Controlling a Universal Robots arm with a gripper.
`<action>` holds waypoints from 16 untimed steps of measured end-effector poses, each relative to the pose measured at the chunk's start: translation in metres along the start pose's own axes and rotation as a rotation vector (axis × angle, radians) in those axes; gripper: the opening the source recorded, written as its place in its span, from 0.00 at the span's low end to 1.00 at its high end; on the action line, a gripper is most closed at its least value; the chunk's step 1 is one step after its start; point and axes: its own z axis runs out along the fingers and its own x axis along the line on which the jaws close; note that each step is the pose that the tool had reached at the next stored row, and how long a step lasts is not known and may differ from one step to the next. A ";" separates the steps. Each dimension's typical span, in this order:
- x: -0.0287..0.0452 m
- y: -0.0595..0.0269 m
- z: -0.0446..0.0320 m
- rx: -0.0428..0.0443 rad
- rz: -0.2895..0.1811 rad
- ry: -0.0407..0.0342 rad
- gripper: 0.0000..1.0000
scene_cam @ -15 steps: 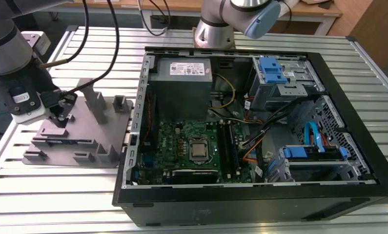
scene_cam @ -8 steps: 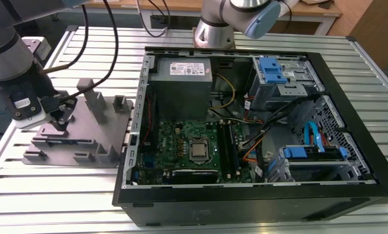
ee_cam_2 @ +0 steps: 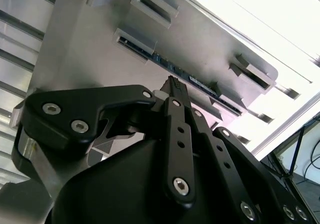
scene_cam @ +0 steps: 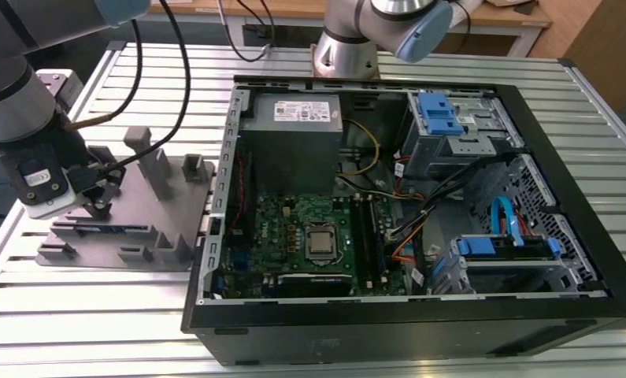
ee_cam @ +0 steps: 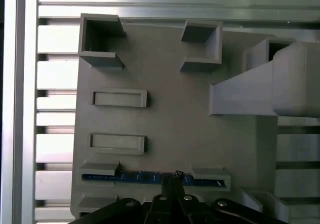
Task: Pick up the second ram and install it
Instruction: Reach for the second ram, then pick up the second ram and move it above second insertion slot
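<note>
In the exterior view, the gripper [scene_cam: 101, 206] hangs over the grey fixture plate [scene_cam: 157, 230] at that view's left, beside the open computer case [scene_cam: 397, 315]. The second ram [scene_cam: 108, 229] stands on edge in a slot of that plate, so I judge the pick-up unfinished and the install into the motherboard [scene_cam: 291, 220] not yet done. I cannot make out whether any stick already sits in the board's slots. The power supply [scene_cam: 291, 142] carries 1 white label [scene_cam: 307, 110], its print too small for me to read. In the second wrist view, the gripper [ee_cam_2: 174, 83] points at the middle of the second ram [ee_cam_2: 200, 83], right at its upper edge, and I cannot tell whether it is clamped on it or merely poised. In the first wrist view, the gripper [ee_cam: 175, 176] overlaps the blue strip of the second ram [ee_cam: 140, 177], which is held between 2 brackets of the fixture plate [ee_cam: 170, 108]. I find no writing there.
</note>
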 end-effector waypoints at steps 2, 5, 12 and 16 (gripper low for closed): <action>0.0000 0.0000 0.0001 -0.0001 0.000 -0.0001 0.11; 0.0000 0.0000 0.0002 -0.0001 0.000 -0.0001 0.11; 0.0000 -0.0001 0.0003 -0.0001 0.000 -0.0001 0.11; 0.0001 0.0000 0.0003 -0.0007 -0.023 0.0006 0.11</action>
